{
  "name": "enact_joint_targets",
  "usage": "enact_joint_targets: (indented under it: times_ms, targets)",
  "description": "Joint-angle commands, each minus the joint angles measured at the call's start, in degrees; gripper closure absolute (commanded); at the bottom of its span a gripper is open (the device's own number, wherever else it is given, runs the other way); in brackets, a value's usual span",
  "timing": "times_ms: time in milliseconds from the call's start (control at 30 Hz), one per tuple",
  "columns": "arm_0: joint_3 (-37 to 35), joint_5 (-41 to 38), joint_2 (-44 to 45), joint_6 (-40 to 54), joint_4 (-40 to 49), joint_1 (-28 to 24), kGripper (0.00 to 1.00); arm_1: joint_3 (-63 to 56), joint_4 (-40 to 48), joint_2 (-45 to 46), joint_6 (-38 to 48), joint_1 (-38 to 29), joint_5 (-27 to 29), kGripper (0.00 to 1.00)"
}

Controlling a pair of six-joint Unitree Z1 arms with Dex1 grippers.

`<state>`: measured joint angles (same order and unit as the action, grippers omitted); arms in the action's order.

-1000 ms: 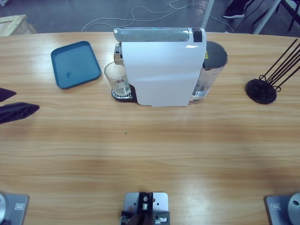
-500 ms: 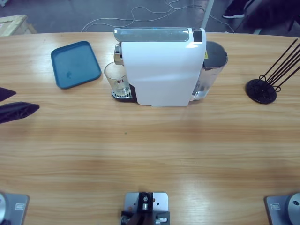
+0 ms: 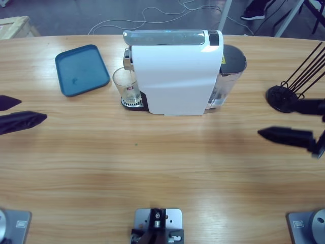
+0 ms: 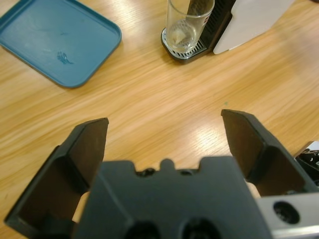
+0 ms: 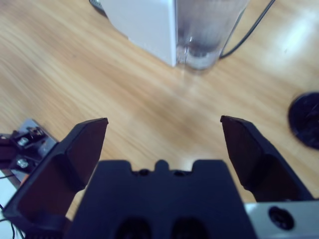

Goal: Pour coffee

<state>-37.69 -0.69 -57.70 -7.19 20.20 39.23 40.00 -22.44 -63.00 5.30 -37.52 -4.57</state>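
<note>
- Standing at the far middle of the wooden table (image 3: 162, 168): one white coffee machine (image 3: 175, 76), with one clear water tank (image 3: 228, 76) at its right end.
- Resting on the machine's drip grille (image 3: 131, 103), under the spout: one clear drinking glass (image 3: 126, 85), upright, touching neither gripper.
- Lying in the bottom of that glass: no coffee, only the clear thick base showing, seen best from the left wrist.
- Lying flat to the left of the glass, just beside it but apart: one blue tray (image 3: 81, 68), nothing on it but a small mark.
- Sitting at the table's right end, near the far edge: one black round stand (image 3: 283, 98) with thin black rods rising from it.
- Counting two grippers, both over bare wood and well apart from the glass.
- Hanging at the left edge: left gripper (image 3: 21, 113), jaws spread wide and holding nothing, pointed toward the glass and tray.
- Hanging at the right edge, just in front of the stand: right gripper (image 3: 292, 122), jaws likewise spread wide and holding nothing, pointed toward the water tank.
- Trailing across the floor beyond the table: several pale cables (image 3: 152, 15).
</note>
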Motion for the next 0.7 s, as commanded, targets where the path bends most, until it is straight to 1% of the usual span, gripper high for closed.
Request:
enact_joint_targets:
  times_ms: [33,133,233,333,500,700]
  targets:
    - [1.48,0.03,-3.12,0.3,-0.43,-0.21,0.03,-5.81,4.68,0.67,0.92,-0.38,-0.3,0.0]
    - [1.48,0.17,-3.03,0.25,-0.43,-0.21,0.032,-5.86,4.65,1.56,-1.29,-0.43,1.0,0.0]
    - [1.55,0.25,-2.83,0.16,-0.43,-0.21,0.036,-6.99,5.77,3.53,-0.87,-0.42,3.13,0.0]
    - [1.48,0.25,-3.59,0.16,-0.43,-0.19,0.036,-9.24,8.14,5.52,0.1,-0.36,3.48,0.0]
    - [1.3,0.29,-4.31,0.16,-0.34,-0.21,0.036,-8.47,8.81,0.09,0.13,-0.45,2.99,0.0]
    - [1.3,0.73,-4.07,0.07,-0.34,-0.21,0.041,-8.17,8.9,-1.48,-0.4,-0.45,2.81,0.0]
